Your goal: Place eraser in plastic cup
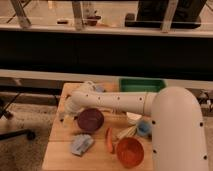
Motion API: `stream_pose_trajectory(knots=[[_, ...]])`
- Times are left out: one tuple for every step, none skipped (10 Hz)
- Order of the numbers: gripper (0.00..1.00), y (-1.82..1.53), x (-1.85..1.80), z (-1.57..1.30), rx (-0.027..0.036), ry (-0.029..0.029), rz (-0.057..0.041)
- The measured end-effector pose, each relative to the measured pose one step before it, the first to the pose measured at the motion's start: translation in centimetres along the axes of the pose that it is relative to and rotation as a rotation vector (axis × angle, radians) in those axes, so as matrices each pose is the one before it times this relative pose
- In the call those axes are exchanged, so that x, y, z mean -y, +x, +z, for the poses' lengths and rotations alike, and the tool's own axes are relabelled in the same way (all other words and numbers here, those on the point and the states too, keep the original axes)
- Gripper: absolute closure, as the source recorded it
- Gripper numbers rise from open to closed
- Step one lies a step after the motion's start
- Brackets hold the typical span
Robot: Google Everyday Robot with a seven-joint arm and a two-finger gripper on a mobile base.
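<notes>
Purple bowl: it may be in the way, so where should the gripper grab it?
Pinch the purple bowl by its left rim from above, probably: it sits upright and open, likely too wide to span, and the gripper hangs just left of it, over the table's left edge.

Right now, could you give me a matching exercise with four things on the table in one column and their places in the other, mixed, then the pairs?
Things:
1. purple bowl
2. orange bowl
3. green tray
4. end effector

Places:
A. far right part of the table
B. near edge, right of the blue-grey cloth
C. at the table's left edge, at the end of the white arm
D. middle of the table, just under the arm

Pairs: 1-D, 2-B, 3-A, 4-C
</notes>
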Motion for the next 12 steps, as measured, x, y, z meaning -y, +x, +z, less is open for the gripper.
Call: stream_pose_trajectory(knots=[[0.2,0.332,0.167,0.38,-0.0103,0.00071,0.00511],[0.2,0.459,0.252,0.409,-0.01291,0.00149,0.00548],[0.2,0.349,0.188,0.333,-0.00991,0.00058,0.00426],[0.2,0.416,0.193,0.412,-0.01085,0.00072,0.00398],[0.2,0.275,0.106,0.277,-0.00747,-0.00017,0.00258],[0.2,0.467,0.176,0.454,-0.01212,-0.00049,0.00387],[0.2,0.395,0.073,0.36,-0.00971,-0.00152,0.00286],[0.2,0.281,0.034,0.287,-0.00814,-0.0018,0.00083],[0.2,0.409,-0.045,0.456,-0.01178,-0.00387,0.00139],[0.2,0.298,-0.052,0.344,-0.00947,-0.00317,0.00033],[0.2,0.194,-0.027,0.237,-0.00747,-0.00254,0.00035],[0.2,0.175,-0.034,0.229,-0.00624,-0.00299,0.00064]])
